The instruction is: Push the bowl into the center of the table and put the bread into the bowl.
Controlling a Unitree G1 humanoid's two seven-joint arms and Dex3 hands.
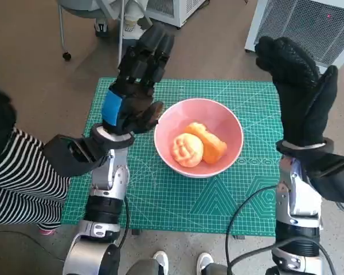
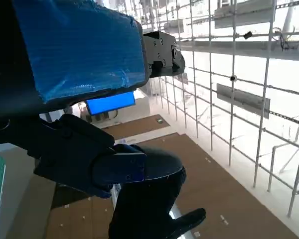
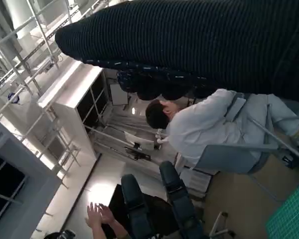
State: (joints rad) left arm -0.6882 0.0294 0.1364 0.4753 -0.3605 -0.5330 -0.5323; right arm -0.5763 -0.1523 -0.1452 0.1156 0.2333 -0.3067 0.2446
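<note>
My left hand, black with blue tape across its back, is raised above the far-left part of the green gridded cutting mat, fingers stretched out and apart with nothing in them. My right hand, in its black knitted glove, is lifted beyond the mat's right edge, held flat and also carrying nothing; how far its fingers are spread I cannot tell exactly, though nothing is pinched. The round pink bowl sits near the middle of the mat, and the bread is inside it: one rounded pale-orange bun touching one longer, deeper-orange roll that lies in the middle of the bowl.

As I judge it, the task looks done, so the risk now lies in my own arms. My left hand hangs just beside the bowl's left rim; if I lower or swing it carelessly, a finger could catch the rim and shove the bowl off centre or tip it so the bun rolls out. The smooth bowl would probably slide easily on the mat. A person in a striped sleeve sits close by my left arm, and feet show at the near edge, so a wide retreat could bump someone.

Count: one bowl, two pieces of bread, one mat, two hands
</note>
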